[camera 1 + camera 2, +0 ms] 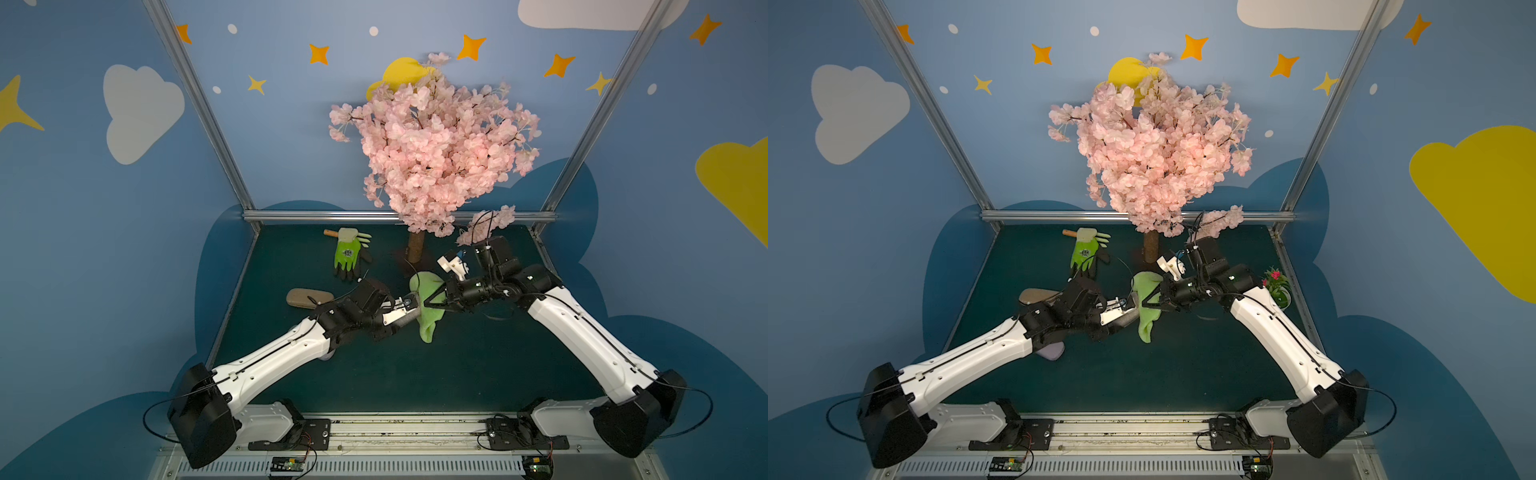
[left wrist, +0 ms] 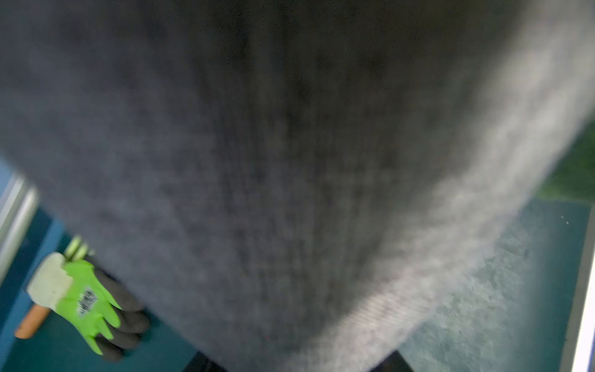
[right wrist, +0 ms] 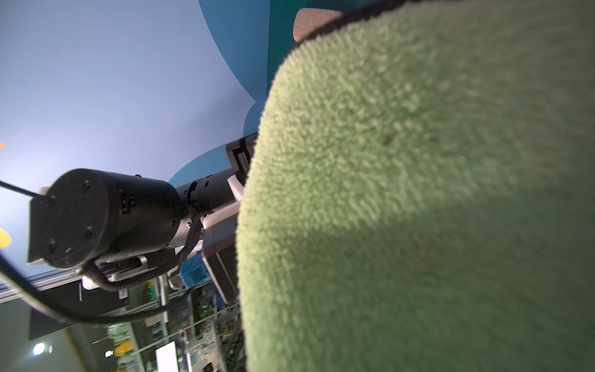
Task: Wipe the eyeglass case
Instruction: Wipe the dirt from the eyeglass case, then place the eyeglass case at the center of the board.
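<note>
Case (image 1: 402,321) was clamped in left end effector (image 1: 409,308) | cloth (image 1: 430,323) pinched shut in right end effector (image 1: 429,300), against case | wiping judged underway, unfinished

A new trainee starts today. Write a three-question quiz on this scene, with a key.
1. True or false: the right gripper is shut on the fuzzy light-green cloth.
2. The left gripper holds: A) the grey fabric eyeglass case; B) a red mug; C) nothing.
3. What colour are the blossoms of the artificial tree?
Key: 1 true; 2 A; 3 pink.
</note>
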`<state>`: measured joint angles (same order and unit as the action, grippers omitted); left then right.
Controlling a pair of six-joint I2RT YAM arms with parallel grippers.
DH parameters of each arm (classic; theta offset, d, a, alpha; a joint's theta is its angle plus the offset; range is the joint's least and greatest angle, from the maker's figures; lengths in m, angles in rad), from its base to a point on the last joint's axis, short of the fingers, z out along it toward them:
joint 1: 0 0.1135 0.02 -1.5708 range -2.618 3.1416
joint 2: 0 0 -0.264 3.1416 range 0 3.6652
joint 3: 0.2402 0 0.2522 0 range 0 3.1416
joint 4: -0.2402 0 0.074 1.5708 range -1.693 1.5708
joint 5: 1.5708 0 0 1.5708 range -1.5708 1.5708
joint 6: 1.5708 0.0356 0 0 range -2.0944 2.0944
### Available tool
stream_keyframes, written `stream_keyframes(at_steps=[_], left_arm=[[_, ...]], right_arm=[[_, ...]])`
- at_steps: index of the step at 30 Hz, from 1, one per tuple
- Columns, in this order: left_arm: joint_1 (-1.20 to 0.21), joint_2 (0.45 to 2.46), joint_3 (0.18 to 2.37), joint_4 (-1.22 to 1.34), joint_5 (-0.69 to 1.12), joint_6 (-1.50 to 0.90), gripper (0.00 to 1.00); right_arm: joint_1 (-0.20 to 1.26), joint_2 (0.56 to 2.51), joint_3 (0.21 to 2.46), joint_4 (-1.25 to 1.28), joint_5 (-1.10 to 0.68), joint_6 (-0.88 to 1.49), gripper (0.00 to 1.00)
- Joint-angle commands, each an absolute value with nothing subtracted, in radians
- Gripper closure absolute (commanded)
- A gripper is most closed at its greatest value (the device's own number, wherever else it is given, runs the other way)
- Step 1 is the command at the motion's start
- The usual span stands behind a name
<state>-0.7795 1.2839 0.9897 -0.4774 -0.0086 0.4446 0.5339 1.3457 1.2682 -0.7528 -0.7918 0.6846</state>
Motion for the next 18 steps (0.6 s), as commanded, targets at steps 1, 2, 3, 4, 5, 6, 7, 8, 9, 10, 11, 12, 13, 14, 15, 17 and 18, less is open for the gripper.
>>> stream_keyframes(at_steps=[1,2,3,4,5,6,7,8,9,10,11,12,13,14,15,17,18], left_arm=[[-0.745,1.261,1.036,-0.391,0.201,0.296,0.97],[-0.728,1.265,1.041,-0.411,0.261,0.261,0.97],[-0.715,1.272,1.048,-0.438,0.299,0.216,0.97],[-0.707,1.282,1.057,-0.465,0.336,0.172,0.97],[-0.703,1.294,1.067,-0.493,0.360,0.131,0.97],[-0.700,1.315,1.082,-0.529,0.382,0.083,0.97],[-0.698,1.343,1.100,-0.569,0.409,0.048,0.97],[-0.698,1.367,1.117,-0.608,0.429,0.027,0.97],[-0.698,1.399,1.135,-0.641,0.432,-0.010,0.97],[-0.698,1.434,1.149,-0.669,0.429,-0.057,0.97],[-0.697,1.463,1.163,-0.688,0.441,-0.089,0.97],[-0.697,1.498,1.175,-0.701,0.489,-0.111,0.95],[-0.696,1.536,1.190,-0.714,0.524,-0.142,0.93],[-0.696,1.563,1.204,-0.724,0.539,-0.173,0.92],[-0.696,1.593,1.216,-0.731,0.556,-0.211,0.92],[-0.696,1.635,1.227,-0.726,0.557,-0.284,0.89],[-0.696,1.661,1.244,-0.743,0.533,-0.317,0.87]], right_arm=[[0.406,1.365,1.174,-0.778,-0.845,0.645,1.00],[0.362,1.360,1.187,-0.835,-0.817,0.592,1.00],[0.325,1.356,1.222,-0.907,-0.766,0.534,1.00],[0.302,1.354,1.268,-0.979,-0.714,0.483,1.00],[0.292,1.348,1.302,-1.022,-0.672,0.455,1.00],[0.283,1.342,1.334,-1.049,-0.638,0.432,1.00],[0.276,1.335,1.355,-1.061,-0.618,0.416,1.00],[0.270,1.328,1.366,-1.063,-0.606,0.407,1.00],[0.263,1.320,1.371,-1.064,-0.597,0.406,1.00],[0.258,1.314,1.373,-1.058,-0.594,0.408,1.00],[0.254,1.310,1.370,-1.051,-0.595,0.411,1.00],[0.252,1.307,1.365,-1.041,-0.603,0.418,1.00],[0.253,1.306,1.358,-1.029,-0.614,0.436,1.00],[0.253,1.303,1.347,-1.017,-0.626,0.449,1.00],[0.252,1.300,1.332,-1.003,-0.642,0.461,1.00],[0.252,1.291,1.308,-0.979,-0.653,0.479,1.00],[0.252,1.282,1.297,-0.972,-0.656,0.482,1.00]])
